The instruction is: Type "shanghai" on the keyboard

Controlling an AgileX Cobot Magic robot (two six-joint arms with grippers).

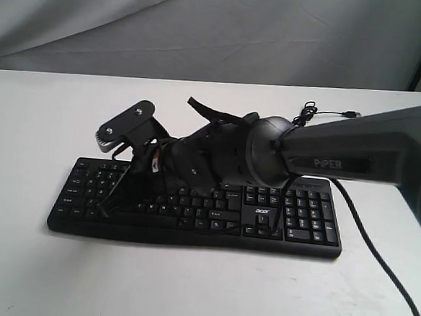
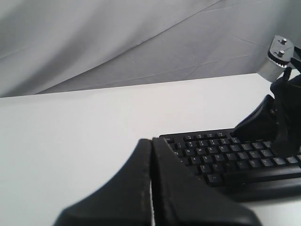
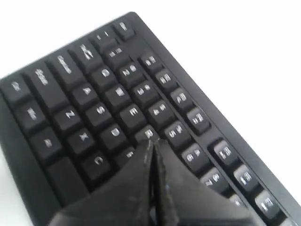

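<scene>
Black acer keyboard [image 1: 304, 216] flat, mid-bench [image 1: 40, 117]. Right pincer [image 3: 153, 144] closed, tips just over the keys beside R. Left pincer [image 2: 151, 141] closed, off the keyboard's left end, above bare bench.

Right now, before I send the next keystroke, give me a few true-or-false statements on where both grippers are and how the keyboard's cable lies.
1. The right gripper has its fingertips closed together. True.
2. The right gripper hangs over the right end of the keyboard. False: it points down at the left letter keys, with its tip close to the R key.
3. The left gripper is holding the cable. False: it is shut with nothing between its fingers, off the keyboard's left end.
4. The cable's plug lies loose on the table, connected to nothing. True.
</scene>
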